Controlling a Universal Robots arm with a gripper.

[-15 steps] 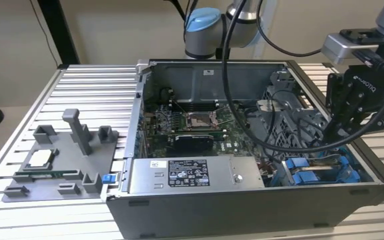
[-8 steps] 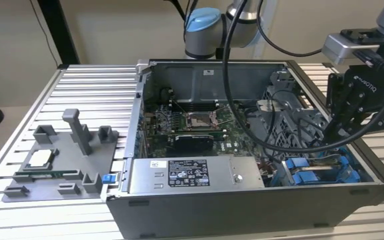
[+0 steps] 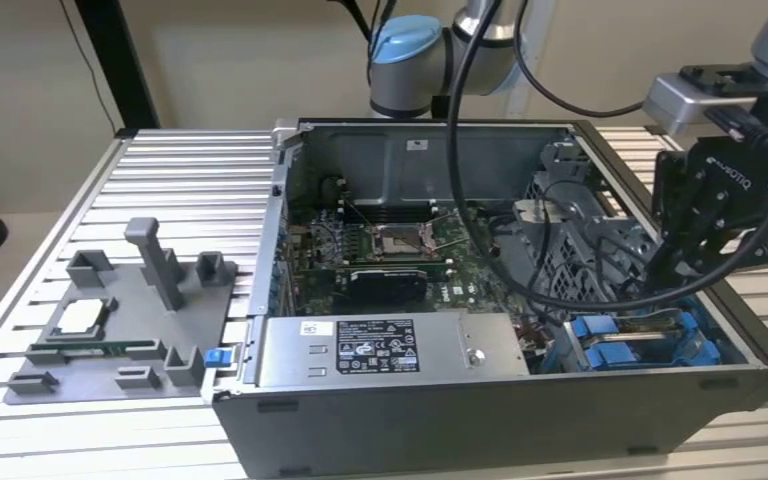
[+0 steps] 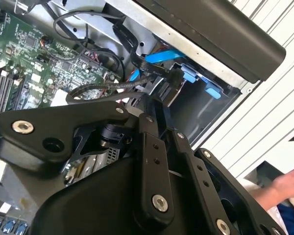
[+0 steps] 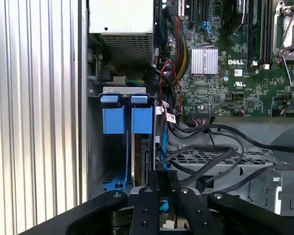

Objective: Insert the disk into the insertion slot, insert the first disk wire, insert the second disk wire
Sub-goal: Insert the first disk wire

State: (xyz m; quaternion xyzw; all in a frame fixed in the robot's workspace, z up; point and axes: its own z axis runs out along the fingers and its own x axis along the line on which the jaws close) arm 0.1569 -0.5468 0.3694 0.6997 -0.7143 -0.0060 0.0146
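My gripper [image 5: 161, 180]: narrow, pinching the black disk wire [image 4: 137, 84], I judge.
Disk [image 5: 144, 156]: just ahead, edge-on in the insertion slot [image 5: 112, 120], at the case [image 3: 491, 420] corner.

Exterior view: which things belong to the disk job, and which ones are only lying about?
Job:
- the insertion slot with blue rails
- the hand, close over it

Lying about:
- the silver power-supply box
- the grey fixture on the exterior view's left
- the motherboard
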